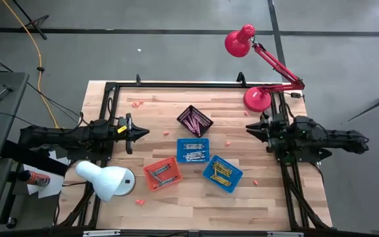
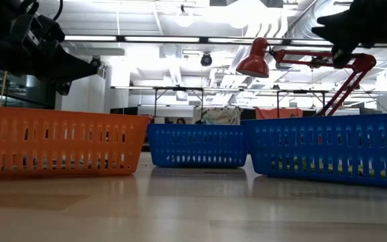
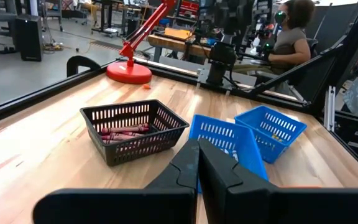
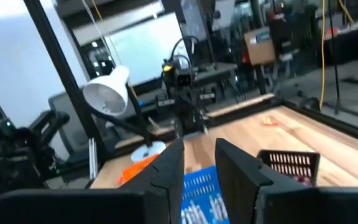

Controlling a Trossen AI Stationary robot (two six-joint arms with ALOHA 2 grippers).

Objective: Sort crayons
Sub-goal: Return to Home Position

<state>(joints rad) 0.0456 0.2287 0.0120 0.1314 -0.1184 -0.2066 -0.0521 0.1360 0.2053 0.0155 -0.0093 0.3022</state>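
Left gripper (image 3: pixel 197 163): fingers pressed together, empty, raised at left side.
Right gripper (image 4: pixel 199 163): narrow gap, empty, right side.
Table (image 1: pixel 150 112): four mesh baskets (image 1: pixel 193 150) mid-table.
Crayons (image 3: pixel 124 132): pink ones in black basket (image 3: pixel 143 148); strays (image 1: pixel 137 103) loose on wood.
Risk: strays stay unsorted, could roll off.

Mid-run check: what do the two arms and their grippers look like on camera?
The left arm and right arm are black, built of blocky jointed segments; the left has a small yellow mark near its wrist. The left gripper and right gripper each have two matte black fingers that taper to wedge tips.
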